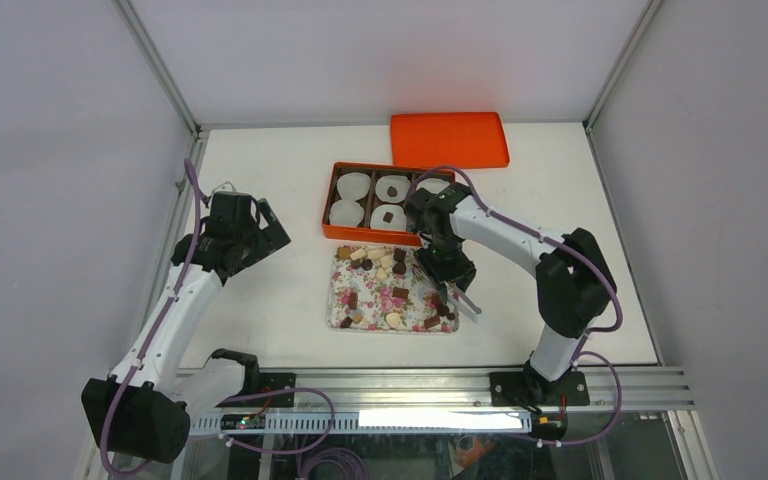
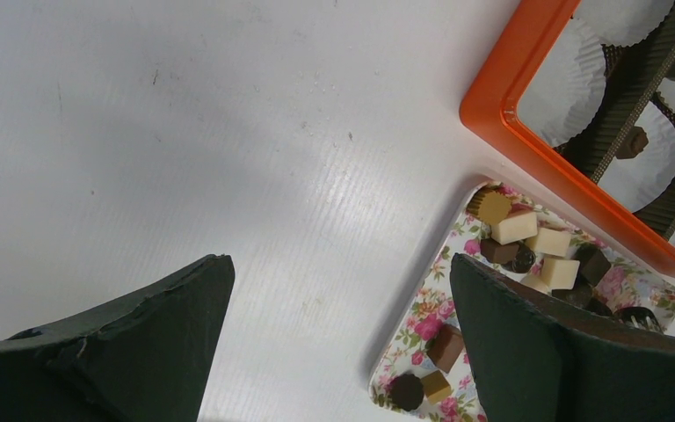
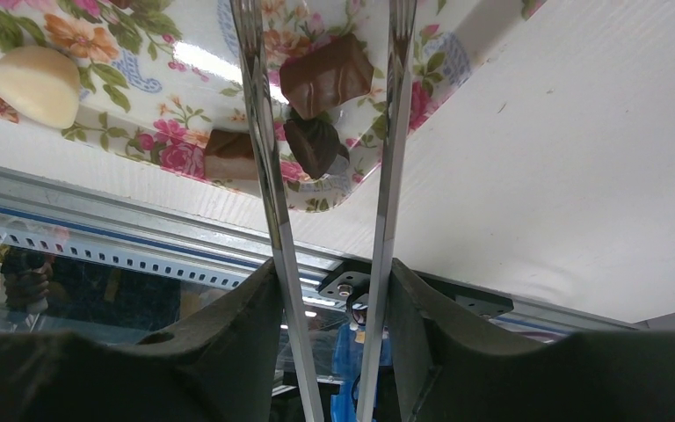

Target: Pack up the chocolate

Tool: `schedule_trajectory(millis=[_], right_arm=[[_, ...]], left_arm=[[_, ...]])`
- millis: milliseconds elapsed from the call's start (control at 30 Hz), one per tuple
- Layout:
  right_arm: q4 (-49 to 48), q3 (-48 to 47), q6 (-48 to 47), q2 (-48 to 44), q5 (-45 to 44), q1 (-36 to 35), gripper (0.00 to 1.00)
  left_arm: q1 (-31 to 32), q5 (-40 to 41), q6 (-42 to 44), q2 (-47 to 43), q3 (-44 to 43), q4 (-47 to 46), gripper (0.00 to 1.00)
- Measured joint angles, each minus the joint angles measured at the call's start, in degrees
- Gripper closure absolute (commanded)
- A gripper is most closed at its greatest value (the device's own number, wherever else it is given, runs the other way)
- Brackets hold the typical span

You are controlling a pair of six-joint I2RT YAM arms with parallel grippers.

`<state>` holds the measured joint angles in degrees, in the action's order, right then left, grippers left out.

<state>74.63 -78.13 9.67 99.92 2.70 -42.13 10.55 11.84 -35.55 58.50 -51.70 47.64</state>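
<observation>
my right gripper (image 3: 334,281) is pinching a pair of metal tweezers (image 3: 264,132). one blade lies against each finger and the blades stand apart. i judge the tweezers are there because the pieces are too small for my bare fingers to pick cleanly. they hang over the near right corner of the flowered tray (image 3: 141,53), with a brown block (image 3: 325,75) and a dark heart (image 3: 312,145) showing between the blades. the tips run out of my wrist view, so i cannot tell whether they touch anything.

most of the chocolate (image 2: 516,227) lies loose on the tray, brown, dark and cream pieces mixed. two dark pieces already sit in white paper cups (image 1: 353,185) inside the orange box (image 2: 510,114), which lies just behind the tray. keeping the box that close makes each carry short, i think. its lid (image 1: 450,140) lies on the desk (image 1: 260,300) on the far side of the box from the tray, so the compartments are open from above.

my left gripper (image 2: 341,290) is spread wide and empty, hovering over bare desk to the left of the tray and tilted toward it. i take that as parked clear of the right arm's work.

i can read no brand, label or writing anywhere; the tray shows only its flower print.
</observation>
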Motion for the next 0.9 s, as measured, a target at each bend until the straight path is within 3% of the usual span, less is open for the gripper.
schedule_trajectory(millis=[233,633,900], right_arm=[[0.0,0.0,-0.3,1.0,-1.0,-0.8,0.58],[0.1,-0.3,-0.6,1.8,-2.4,-2.1,1.00],[1.6,-1.0,-0.1,-0.8,-3.4,-2.3,1.00]], left_arm=[[0.0,0.0,0.0,-0.2,0.0,0.0,0.01],[0.0,0.0,-0.1,-0.5,0.0,0.0,0.01],[0.0,0.0,-0.1,-0.6,0.0,0.1,0.01]])
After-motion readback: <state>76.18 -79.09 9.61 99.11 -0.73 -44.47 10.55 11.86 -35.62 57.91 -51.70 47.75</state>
